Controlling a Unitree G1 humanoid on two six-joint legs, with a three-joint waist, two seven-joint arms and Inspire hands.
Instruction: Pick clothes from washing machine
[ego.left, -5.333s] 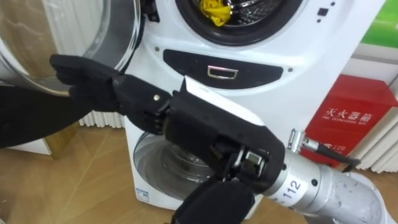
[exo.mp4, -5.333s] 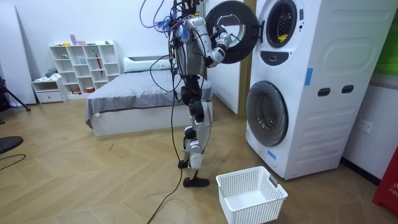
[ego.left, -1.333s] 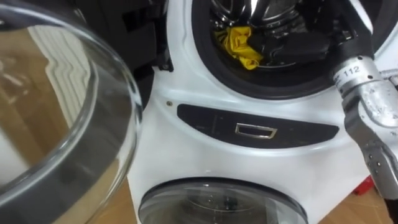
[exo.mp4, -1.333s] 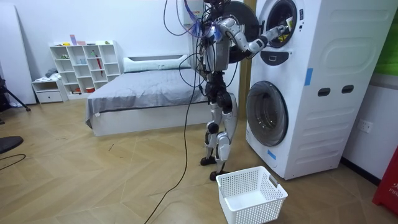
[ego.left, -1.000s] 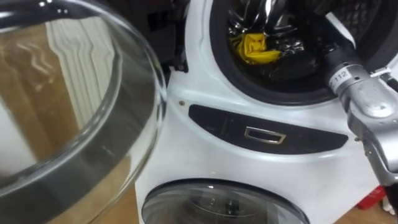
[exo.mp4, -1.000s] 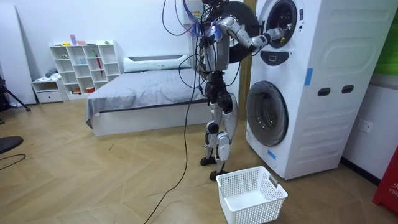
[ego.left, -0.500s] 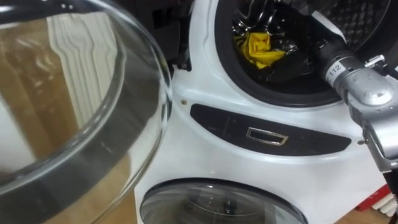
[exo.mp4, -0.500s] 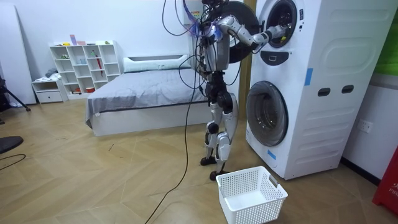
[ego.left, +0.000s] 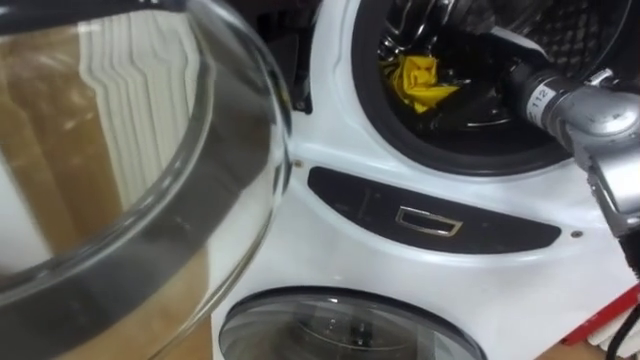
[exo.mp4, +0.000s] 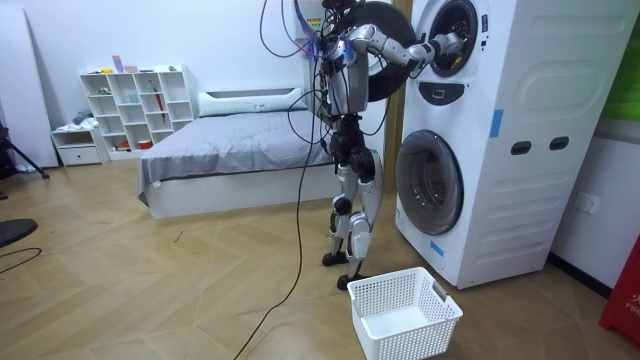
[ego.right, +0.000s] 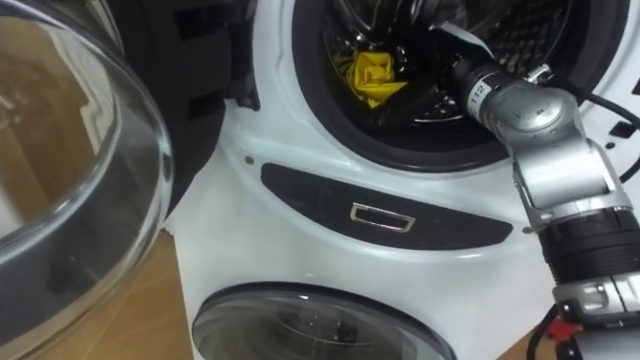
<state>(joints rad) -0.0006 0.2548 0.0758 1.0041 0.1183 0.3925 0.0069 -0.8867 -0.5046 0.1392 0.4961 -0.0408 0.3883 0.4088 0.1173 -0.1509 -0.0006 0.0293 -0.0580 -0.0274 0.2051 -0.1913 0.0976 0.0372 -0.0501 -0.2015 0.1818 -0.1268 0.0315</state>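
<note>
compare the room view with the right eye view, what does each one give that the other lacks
Room view: the robot stands at the stacked machines, with a white basket on the floor near its feet and a bed and shelf behind it.
Right eye view: a yellow cloth lies in the drum, with the right robot hand close beside it and a dark panel under the opening.
Both: the upper washing machine, its door swung open, and the right arm reaching into the drum.

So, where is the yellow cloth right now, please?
The yellow cloth lies inside the upper machine's open drum, toward its left in the eye views, just left of the right hand.
</note>
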